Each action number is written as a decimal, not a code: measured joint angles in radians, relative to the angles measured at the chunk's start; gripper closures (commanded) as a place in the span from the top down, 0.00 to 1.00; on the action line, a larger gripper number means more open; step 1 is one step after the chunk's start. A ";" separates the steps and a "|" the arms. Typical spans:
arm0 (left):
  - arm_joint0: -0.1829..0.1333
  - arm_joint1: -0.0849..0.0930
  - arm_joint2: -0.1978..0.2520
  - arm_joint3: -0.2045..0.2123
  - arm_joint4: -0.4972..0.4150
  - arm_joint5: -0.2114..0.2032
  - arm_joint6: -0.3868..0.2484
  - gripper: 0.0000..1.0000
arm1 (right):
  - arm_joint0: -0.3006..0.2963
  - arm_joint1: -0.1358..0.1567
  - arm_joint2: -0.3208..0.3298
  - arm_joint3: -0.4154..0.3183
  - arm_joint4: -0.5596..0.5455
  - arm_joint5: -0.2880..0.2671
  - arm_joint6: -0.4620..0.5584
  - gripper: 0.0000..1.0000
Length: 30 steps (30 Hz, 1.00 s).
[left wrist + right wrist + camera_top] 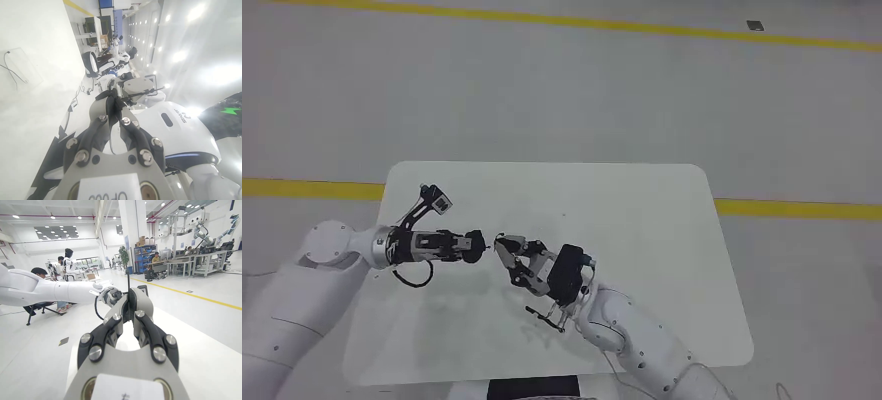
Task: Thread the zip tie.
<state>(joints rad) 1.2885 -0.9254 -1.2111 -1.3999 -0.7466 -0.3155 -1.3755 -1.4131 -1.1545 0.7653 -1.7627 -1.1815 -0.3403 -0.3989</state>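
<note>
Above the white table (642,200), left of its middle, my two grippers meet tip to tip. My left gripper (475,245) comes in from the left and is shut on a black zip tie (111,136), whose thin strap trails back between the fingers (108,111). My right gripper (505,246) faces it from the right and is shut on the zip tie (128,283). That strap stands straight up out of the right gripper's pads (135,300). In the left wrist view the right gripper (130,89) sits just beyond my left gripper's tips. Where the two ends meet is hidden.
The table's right half (672,260) and far side are bare. A yellow floor line (802,208) runs behind the table. Seated people and other robots (69,264) are far off in the room behind.
</note>
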 measured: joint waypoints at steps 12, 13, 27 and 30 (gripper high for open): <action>0.006 0.003 0.019 -0.015 -0.048 0.002 -0.015 0.00 | 0.004 0.002 -0.018 0.021 -0.010 0.000 -0.044 0.00; 0.006 0.003 0.018 -0.015 -0.048 0.002 -0.015 0.00 | 0.004 0.002 -0.018 0.021 -0.010 0.000 -0.044 0.00; 0.021 0.006 0.017 -0.038 -0.053 0.023 -0.005 0.00 | -0.014 0.001 0.017 0.000 -0.028 0.000 -0.064 0.00; 0.022 0.006 0.017 -0.038 -0.057 0.024 -0.006 0.00 | -0.014 0.001 0.017 0.000 -0.028 0.000 -0.065 0.00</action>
<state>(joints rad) 1.3102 -0.9196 -1.1939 -1.4377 -0.8032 -0.2911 -1.3817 -1.4271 -1.1538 0.7819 -1.7631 -1.2095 -0.3400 -0.4642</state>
